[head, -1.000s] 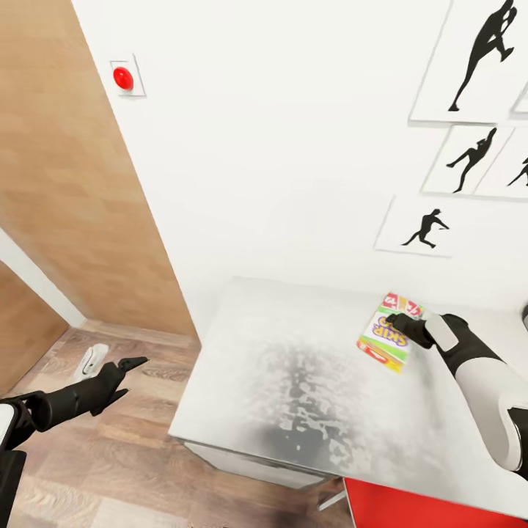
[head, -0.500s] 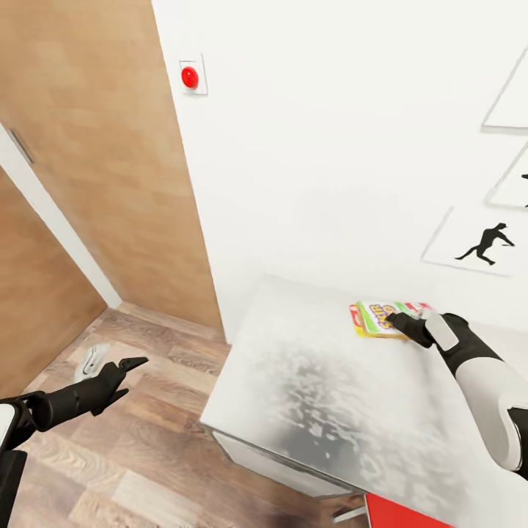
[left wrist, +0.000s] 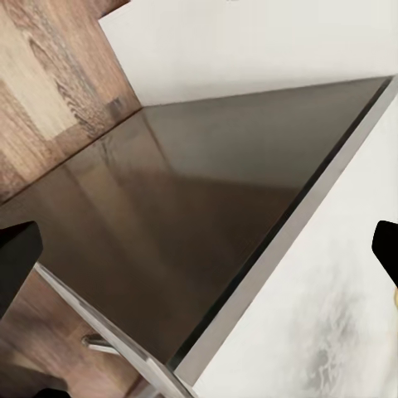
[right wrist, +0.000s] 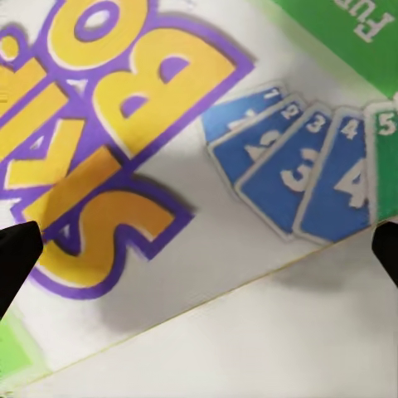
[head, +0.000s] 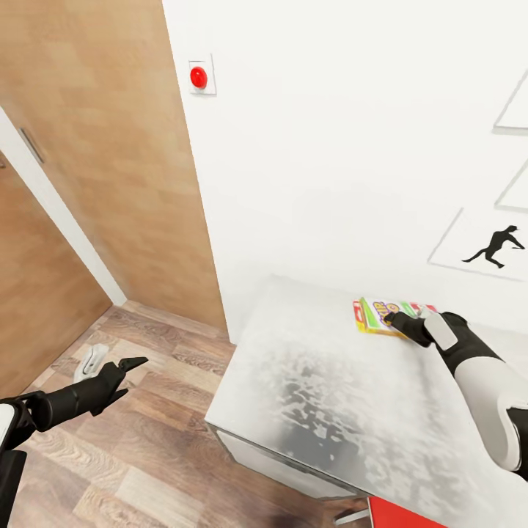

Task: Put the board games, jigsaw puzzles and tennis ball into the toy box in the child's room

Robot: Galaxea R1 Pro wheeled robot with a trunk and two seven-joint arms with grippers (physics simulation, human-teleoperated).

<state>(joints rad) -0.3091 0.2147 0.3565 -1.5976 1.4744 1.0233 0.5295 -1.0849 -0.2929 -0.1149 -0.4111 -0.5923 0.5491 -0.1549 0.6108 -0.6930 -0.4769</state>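
Right now I am holding my right gripper (head: 402,323) over the SKIP BO board game (head: 381,315), lying far-right on the surface (head: 330,396); finger opening unclear, so it risks sliding off.

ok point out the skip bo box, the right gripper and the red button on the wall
SKIP BO box (head: 374,315): head view, printed lid.
right gripper (head: 391,318): head view, fingertips.
red button (head: 199,76): head view, dome centre.

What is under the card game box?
The game box lies flat on the pale grey table. The right gripper reaches over its near edge. Anything between box and table is covered.
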